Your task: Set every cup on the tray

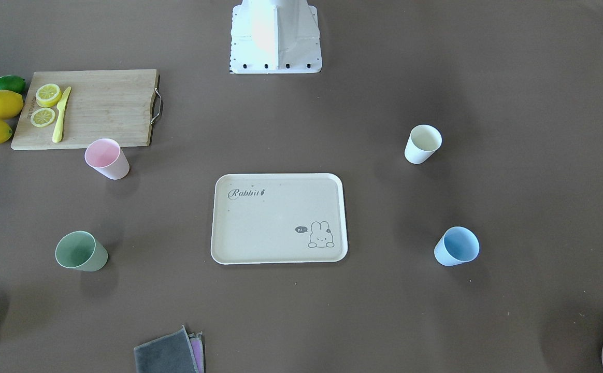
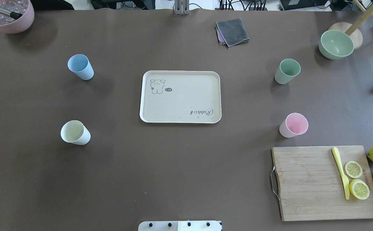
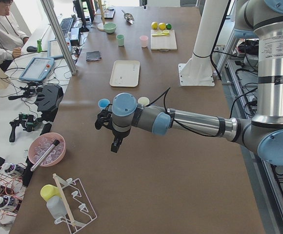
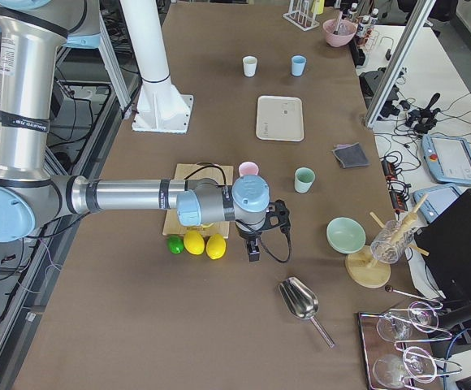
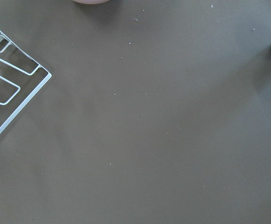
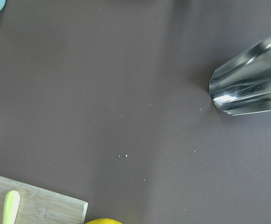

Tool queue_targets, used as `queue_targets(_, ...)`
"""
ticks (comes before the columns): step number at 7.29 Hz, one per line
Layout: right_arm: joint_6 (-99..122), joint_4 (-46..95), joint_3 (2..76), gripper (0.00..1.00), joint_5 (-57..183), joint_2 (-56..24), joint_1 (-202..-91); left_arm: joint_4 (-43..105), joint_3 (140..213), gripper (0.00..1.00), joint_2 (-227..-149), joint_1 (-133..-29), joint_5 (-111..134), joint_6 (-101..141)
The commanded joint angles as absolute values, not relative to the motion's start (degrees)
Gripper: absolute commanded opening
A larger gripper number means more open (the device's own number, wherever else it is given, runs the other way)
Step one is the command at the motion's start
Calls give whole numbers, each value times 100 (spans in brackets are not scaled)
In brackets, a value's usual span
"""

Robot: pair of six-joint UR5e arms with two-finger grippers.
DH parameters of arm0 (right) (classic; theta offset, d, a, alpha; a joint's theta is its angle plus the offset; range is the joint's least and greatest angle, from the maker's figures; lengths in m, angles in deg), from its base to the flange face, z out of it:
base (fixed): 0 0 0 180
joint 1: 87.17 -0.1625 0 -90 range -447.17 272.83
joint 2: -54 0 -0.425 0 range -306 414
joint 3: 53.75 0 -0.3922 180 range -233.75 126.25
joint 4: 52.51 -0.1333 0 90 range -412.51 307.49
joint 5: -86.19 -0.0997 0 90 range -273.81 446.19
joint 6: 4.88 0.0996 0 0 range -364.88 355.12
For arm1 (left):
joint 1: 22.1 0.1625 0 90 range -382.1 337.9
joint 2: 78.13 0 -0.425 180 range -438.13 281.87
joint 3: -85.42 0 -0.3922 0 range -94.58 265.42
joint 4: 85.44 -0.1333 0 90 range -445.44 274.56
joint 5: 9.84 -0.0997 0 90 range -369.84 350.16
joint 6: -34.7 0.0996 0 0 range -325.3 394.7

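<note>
Left arm outstretched level, left claw downward (gap indiscernible); right arm, right claw likewise.

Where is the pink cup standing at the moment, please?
In the overhead view the pink cup stands right of the tray, just beyond the handle end of the wooden cutting board, with the green cup farther out.

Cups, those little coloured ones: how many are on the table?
4: pink cup by the cutting board, green cup near the green bowl, both right of the tray in the overhead view; blue cup and white cup to its left. None seems hidden.
</note>
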State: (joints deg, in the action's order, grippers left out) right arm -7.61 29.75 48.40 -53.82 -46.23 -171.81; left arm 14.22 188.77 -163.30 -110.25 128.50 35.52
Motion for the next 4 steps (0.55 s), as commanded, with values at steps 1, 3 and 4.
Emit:
queue_targets(1,-760,2766,4838,100,-5347,-4672,-17180,1423,18878,98,-16312,-11034,12911,3558)
queue_targets(3,-752,2756,4838,100,-5390,-4673,-17180,1466,18852,98,-16303,-11008,13105,3558)
queue_targets(4,-734,2747,4821,100,-5338,-4542,-17180,1641,18869,98,-16295,-10999,13114,3515)
